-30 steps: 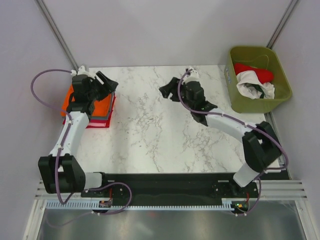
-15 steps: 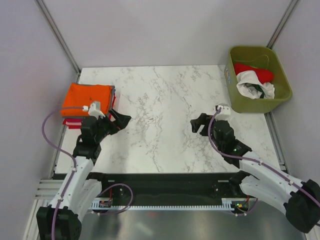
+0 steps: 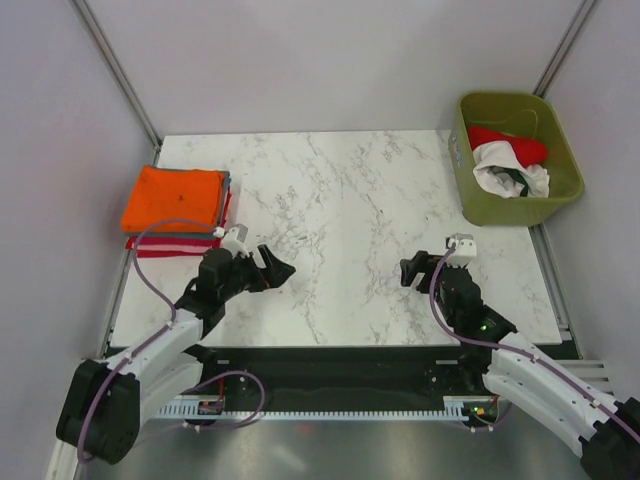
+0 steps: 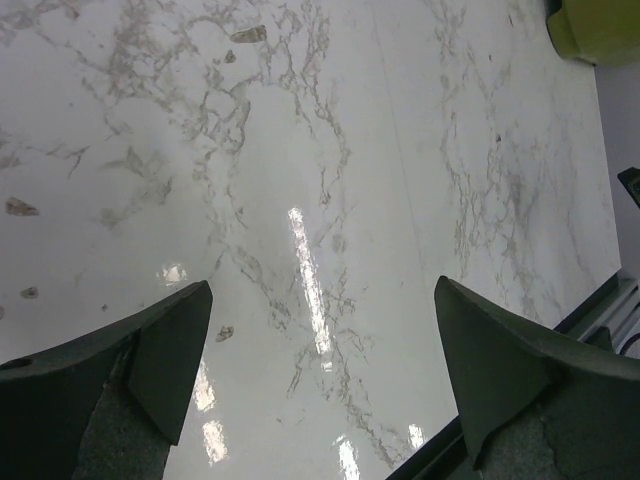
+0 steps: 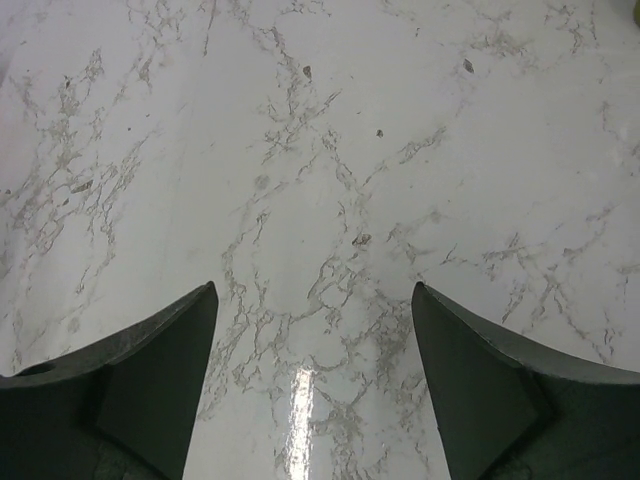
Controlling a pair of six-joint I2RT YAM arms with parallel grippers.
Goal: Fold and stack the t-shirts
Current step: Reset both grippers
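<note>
Both claws hang empty, fingers spread wide: left gripper point(image 3: 278, 268) and right gripper point(image 3: 408, 270) sit low over the glossy, grey-veined marble table point(image 3: 340, 190), bare stone between them. Far right, the olive-green plastic bin point(image 3: 512, 211) holds a crumpled red tee point(image 3: 512, 146) and a white printed tee point(image 3: 510, 176). Far left lies the flat folded stack, orange tee point(image 3: 172, 197) over red tees point(image 3: 165, 245), long side running left-right.

At the worktop's left edge the orange t-shirt point(image 3: 175, 198) covers the stack, so only thin edges show of the grey-blue t-shirt point(image 3: 227, 180) and the red t-shirts point(image 3: 165, 246). In the olive-green bin point(image 3: 510, 212) off the far right corner, the white t-shirt point(image 3: 505, 170) hides part of a lone red t-shirt point(image 3: 510, 143). Its dark print is too small to read.
</note>
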